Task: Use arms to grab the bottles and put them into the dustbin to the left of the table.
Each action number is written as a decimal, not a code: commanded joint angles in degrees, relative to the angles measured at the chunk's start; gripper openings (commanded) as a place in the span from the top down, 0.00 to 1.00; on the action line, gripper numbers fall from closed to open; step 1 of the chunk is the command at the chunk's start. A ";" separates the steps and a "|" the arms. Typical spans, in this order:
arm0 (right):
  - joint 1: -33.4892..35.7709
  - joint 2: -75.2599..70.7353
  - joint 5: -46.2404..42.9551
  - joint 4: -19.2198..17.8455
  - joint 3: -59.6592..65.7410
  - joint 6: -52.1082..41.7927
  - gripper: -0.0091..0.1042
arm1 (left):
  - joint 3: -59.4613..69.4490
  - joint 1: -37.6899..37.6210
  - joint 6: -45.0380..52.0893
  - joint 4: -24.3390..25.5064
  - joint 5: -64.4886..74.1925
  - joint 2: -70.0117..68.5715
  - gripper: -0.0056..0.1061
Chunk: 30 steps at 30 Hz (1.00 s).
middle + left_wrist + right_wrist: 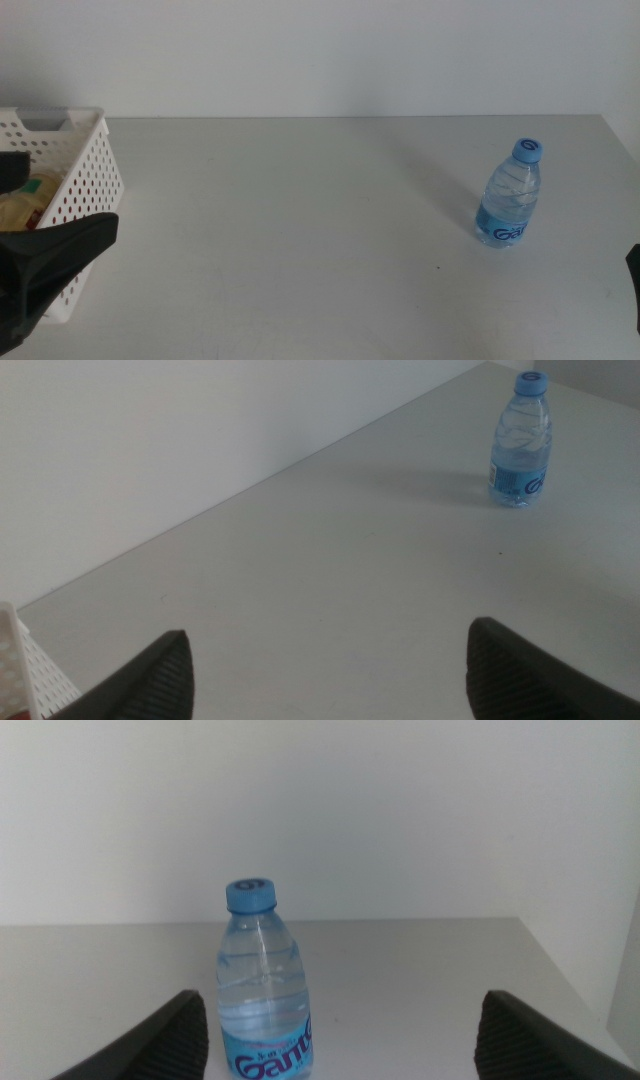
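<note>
Right gripper (340,1050): jaws spread wide, empty, still well away from the water bottle.
Left gripper (325,670): also agape, holding nothing, beside the dustbin (85,165).
Water bottle (510,195): upright on the table (300,230), far right, well apart from the dustbin.
Dustbin contents: something pale yellow inside.
Advice: straddle the bottle's body squarely, below the blue cap (251,893), before clamping.

Matte black wedge-shaped jaws
</note>
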 commanded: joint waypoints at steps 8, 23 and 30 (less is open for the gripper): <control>-0.31 16.16 -12.79 -2.34 -0.59 -0.11 0.09 | -1.51 -0.25 -0.72 -0.07 -4.47 0.31 0.11; -0.31 48.60 -44.04 -10.06 -2.46 4.03 0.09 | -1.51 -0.25 -0.67 -0.03 -4.47 0.31 0.11; -0.31 58.29 -43.88 -12.49 -10.34 2.49 0.09 | -1.51 -0.25 -0.66 -0.03 -4.47 0.31 0.11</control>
